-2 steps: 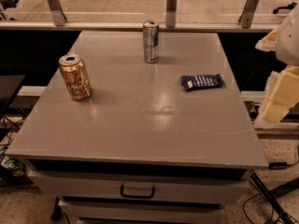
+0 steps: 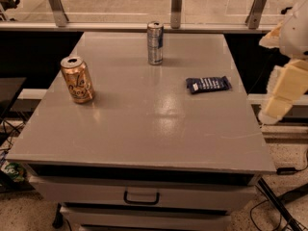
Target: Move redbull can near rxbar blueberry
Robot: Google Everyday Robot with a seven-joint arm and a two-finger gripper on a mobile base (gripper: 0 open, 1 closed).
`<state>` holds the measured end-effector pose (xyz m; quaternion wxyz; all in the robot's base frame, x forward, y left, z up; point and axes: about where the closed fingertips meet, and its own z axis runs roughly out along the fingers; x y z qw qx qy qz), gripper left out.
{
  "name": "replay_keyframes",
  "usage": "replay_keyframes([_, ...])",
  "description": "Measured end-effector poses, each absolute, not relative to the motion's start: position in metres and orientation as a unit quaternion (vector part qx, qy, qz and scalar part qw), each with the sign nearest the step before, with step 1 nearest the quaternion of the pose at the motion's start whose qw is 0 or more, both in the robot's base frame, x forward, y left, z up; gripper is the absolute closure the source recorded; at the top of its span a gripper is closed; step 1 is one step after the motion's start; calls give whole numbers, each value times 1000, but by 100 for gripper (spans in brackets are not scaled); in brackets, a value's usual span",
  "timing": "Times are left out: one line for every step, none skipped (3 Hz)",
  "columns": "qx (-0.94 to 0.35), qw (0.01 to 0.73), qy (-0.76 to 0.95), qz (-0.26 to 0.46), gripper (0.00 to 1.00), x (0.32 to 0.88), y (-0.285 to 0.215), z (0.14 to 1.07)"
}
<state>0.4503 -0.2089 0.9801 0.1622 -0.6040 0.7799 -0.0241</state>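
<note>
The redbull can (image 2: pixel 155 43), slim and silver with blue panels, stands upright at the back middle of the grey table (image 2: pixel 144 129). The rxbar blueberry (image 2: pixel 208 84), a flat dark navy wrapper, lies to the can's right and nearer the front. About a can's height of bare table separates them. My gripper (image 2: pixel 278 105), with cream-coloured parts, hangs off the table's right edge, to the right of the bar and well away from the can. It holds nothing that I can see.
A wider gold can (image 2: pixel 77 79) stands upright on the left side of the table. A rail with metal posts (image 2: pixel 176 6) runs behind the table. A drawer with a handle (image 2: pixel 141 197) sits under the front edge. Cables lie on the floor at the right.
</note>
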Motion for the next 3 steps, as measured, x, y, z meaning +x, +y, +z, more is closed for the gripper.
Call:
replay_keyframes([-598, 193, 778, -16, 0, 479, -193, 983])
replay_keyframes([-582, 230, 780, 1, 0, 520, -178, 984])
replay_keyframes([-550, 262, 793, 22, 0, 576, -148, 979])
